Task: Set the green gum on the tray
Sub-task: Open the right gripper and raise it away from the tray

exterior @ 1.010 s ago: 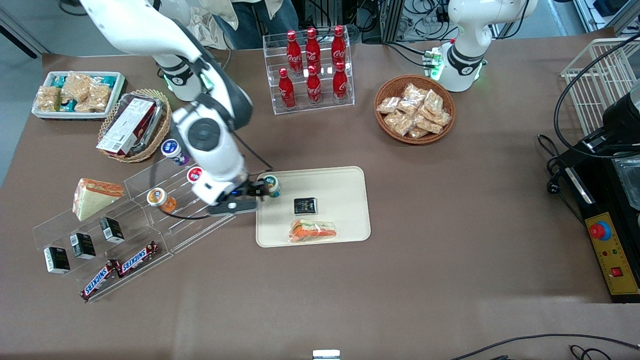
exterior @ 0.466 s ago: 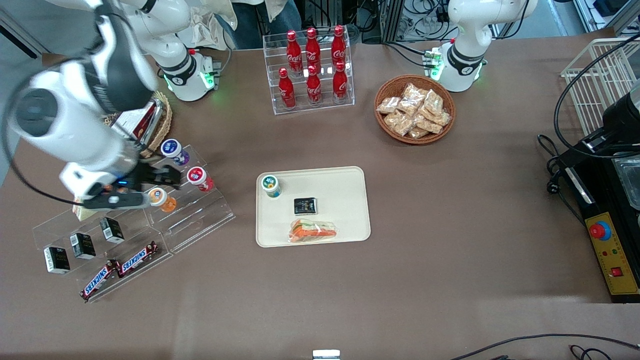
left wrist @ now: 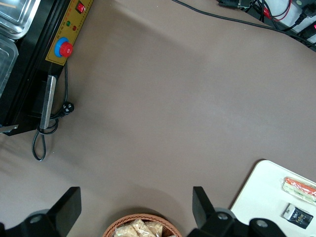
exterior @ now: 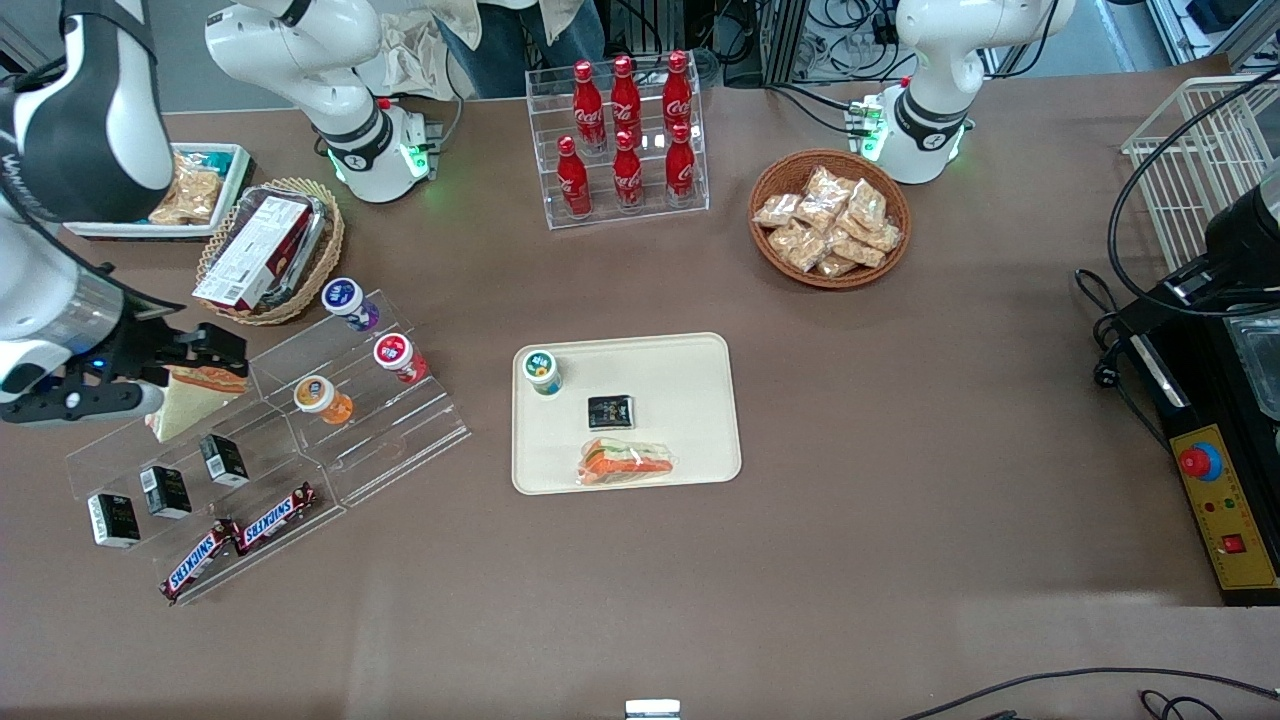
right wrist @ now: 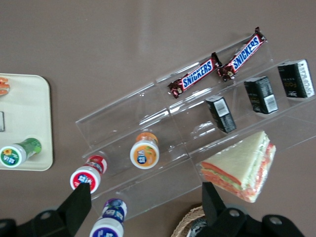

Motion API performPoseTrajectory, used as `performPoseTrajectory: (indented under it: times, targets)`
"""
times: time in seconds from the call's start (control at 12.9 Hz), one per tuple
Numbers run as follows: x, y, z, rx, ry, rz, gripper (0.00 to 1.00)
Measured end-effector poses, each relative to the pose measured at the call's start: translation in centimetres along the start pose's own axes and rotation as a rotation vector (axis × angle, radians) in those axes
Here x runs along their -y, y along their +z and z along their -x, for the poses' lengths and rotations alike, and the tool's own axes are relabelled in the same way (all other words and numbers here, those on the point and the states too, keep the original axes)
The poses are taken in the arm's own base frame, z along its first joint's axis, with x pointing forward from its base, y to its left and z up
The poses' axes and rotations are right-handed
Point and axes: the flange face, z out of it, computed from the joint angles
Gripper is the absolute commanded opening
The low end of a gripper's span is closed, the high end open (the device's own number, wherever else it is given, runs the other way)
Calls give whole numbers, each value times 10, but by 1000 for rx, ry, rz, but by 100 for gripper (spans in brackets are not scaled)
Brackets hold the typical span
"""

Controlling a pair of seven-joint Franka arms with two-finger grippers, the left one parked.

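One green-lidded gum bottle stands on the cream rectangular tray; the gripper, wide open and empty, has withdrawn over the wedge sandwich.

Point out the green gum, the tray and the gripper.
green gum [exterior: 541, 370], front view, on its lid.
tray [exterior: 690, 400], front view, on its bare floor.
gripper [exterior: 225, 349], front view, between its open fingertips, above the sandwich shelf.

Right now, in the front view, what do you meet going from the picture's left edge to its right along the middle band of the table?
gripper, open above the wedge sandwich → orange-lidded bottle → red-lidded bottle → green gum, upright on the tray → black packet → control box.
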Motion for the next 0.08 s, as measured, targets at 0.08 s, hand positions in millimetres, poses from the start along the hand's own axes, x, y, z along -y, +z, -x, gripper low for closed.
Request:
performPoseTrajectory:
  times: [0.08]
  targets:
    - [-5,-3,1,-4,4,0,100]
